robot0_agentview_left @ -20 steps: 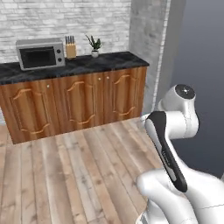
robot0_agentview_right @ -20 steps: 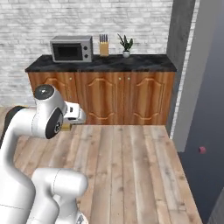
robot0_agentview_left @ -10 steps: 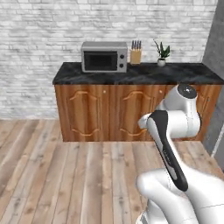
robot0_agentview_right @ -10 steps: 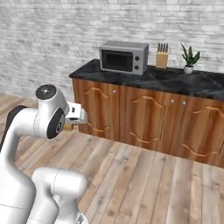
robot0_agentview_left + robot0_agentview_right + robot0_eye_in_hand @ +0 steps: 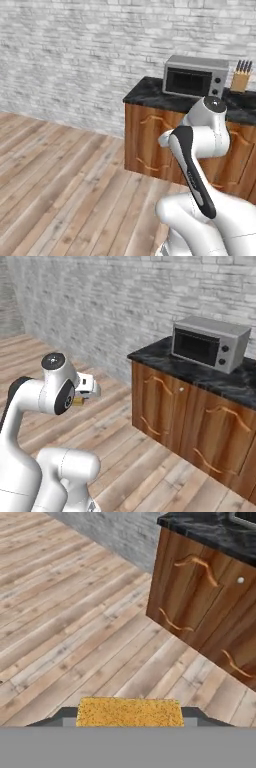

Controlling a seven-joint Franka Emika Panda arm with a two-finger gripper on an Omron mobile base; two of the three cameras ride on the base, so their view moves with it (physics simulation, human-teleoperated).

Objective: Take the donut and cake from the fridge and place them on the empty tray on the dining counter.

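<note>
Cake (image 5: 128,712) sits pinched between the two dark finger tips of the gripper (image 5: 128,714), at 6 o'clock in the hand view. I see it as a yellow-orange block with a grainy top, and the tips press on its left and right ends. In the right base view a small yellow-orange piece (image 5: 78,401) also shows just under the hand, at about 9 o'clock in that picture, beside the white wrist; the fingers themselves are mostly hidden there by the arm, so I judge the grip from the hand view.

Beyond the cake, the hand view looks down on a wooden plank floor (image 5: 70,617), with a wooden cabinet (image 5: 205,592) at 2 o'clock. This cabinet has curved handles and a small round knob on its doors, and a black marble top with white veins.

In the left base view the arm rises at 5 o'clock and folds in front of the same cabinet (image 5: 150,145). On the counter stands a grey microwave (image 5: 194,77) at 1 o'clock, and a knife block (image 5: 240,79) is just beside it toward 2 o'clock. Behind everything is a grey-white brick wall (image 5: 75,55). In the right base view the microwave (image 5: 210,343) is at 2 o'clock, well apart from the gripper.
</note>
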